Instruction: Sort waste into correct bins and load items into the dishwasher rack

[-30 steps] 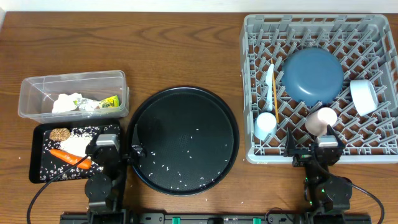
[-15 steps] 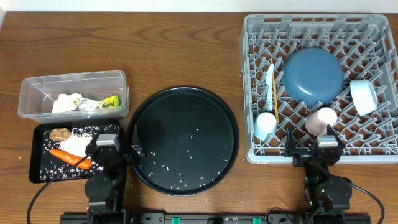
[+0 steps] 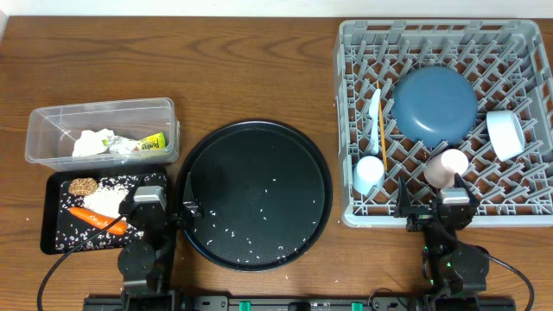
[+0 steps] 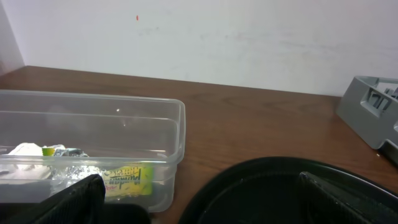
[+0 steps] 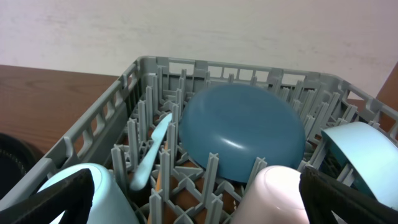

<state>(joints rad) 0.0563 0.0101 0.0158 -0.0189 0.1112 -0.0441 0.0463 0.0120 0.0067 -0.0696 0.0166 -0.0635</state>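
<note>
Blue plate [image 3: 435, 106], pink cup [image 3: 446, 165], white bowl [image 3: 505, 135] inside grey rack [image 3: 527, 34]

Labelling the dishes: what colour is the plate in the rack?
The plate is dark blue, clearest in the overhead view.

Your light grey pegged rack [image 3: 344, 121] stands at the right. It holds the dark blue plate [image 3: 435, 106], underside showing, with the white bowl [image 3: 505, 135] on edge to its right. The pink cup [image 3: 446, 167] and light blue cup [image 3: 368, 174] sit nearer the front. The white utensil [image 3: 374, 111] and chopstick [image 3: 381, 130] lie side by side at the left.

Your clear tub [image 3: 99, 105] contains crumpled paper [image 3: 93, 142] and the yellow-green wrapper [image 3: 153, 142].

Your shallow black tray [image 3: 52, 238], just in front of the tub, contains the carrot [image 3: 95, 218], the brown piece [image 3: 83, 186] and heaped rice [image 3: 105, 199].
</note>
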